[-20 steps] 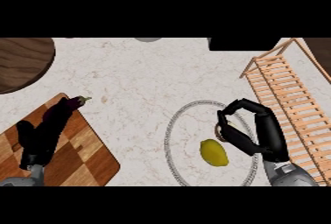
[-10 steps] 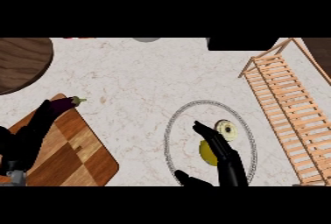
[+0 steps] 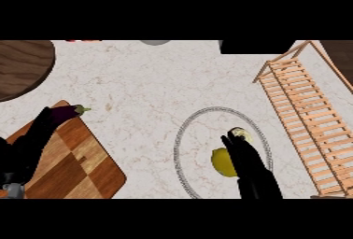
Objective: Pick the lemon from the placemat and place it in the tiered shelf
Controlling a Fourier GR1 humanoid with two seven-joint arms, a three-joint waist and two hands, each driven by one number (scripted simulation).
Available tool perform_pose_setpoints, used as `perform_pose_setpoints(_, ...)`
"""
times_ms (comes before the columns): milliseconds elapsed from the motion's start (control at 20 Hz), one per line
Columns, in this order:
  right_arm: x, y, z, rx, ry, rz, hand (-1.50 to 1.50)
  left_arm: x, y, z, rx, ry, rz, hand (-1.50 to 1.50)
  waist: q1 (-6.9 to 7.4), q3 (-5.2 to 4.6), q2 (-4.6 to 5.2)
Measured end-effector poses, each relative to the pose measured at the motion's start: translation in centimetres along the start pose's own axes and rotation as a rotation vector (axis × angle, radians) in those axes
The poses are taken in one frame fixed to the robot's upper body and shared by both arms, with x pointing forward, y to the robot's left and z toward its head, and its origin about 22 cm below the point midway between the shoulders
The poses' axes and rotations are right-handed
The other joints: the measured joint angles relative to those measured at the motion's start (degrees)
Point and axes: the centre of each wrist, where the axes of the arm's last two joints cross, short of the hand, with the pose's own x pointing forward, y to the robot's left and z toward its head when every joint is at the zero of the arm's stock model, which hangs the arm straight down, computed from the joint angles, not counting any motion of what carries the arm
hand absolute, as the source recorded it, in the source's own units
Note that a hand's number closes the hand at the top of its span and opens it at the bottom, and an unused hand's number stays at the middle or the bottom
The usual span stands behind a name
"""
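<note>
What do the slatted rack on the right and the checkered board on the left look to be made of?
The slatted rack looks like pale, unfinished wood: light tan rails and evenly spaced slats. The checkered board seems to be wood too, with alternating light and dark brown squares and visible grain, possibly varnished.

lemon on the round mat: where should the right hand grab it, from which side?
Judging by the head view, wrap the lemon across its short middle, coming from above. Its long axis runs roughly up-down in view, so fingers close left-right. The right hand already covers its right side, fingers straight; the left side is free on the placemat.
</note>
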Motion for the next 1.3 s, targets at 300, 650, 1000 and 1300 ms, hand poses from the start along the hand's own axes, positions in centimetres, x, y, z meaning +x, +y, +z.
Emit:
perform_pose_setpoints(300, 1.7, -1.6, 0.0, 0.208, 0.082, 0.293, -1.50, 0.3, -0.2, 0.0, -0.012, -0.003, 0.000, 0.00, 0.90, 0.08, 0.28)
perform_pose_setpoints(650, 4.3, -2.2, -1.4, 0.298, 0.093, 0.447, -1.50, 0.0, 0.7, -0.5, -0.010, -0.015, 0.001, 0.00, 0.95, 0.31, 0.37)
perform_pose_setpoints(1000, 3.7, -1.4, -3.8, 0.330, 0.128, 0.502, -1.50, 0.1, 0.3, -0.6, -0.015, -0.016, 0.004, 0.00, 0.91, 0.39, 0.40)
perform_pose_setpoints(1300, 2.4, -0.3, -4.8, 0.337, 0.168, 0.536, -1.50, -0.3, 0.0, -0.7, -0.004, -0.011, 0.006, 0.00, 0.82, 0.38, 0.42)
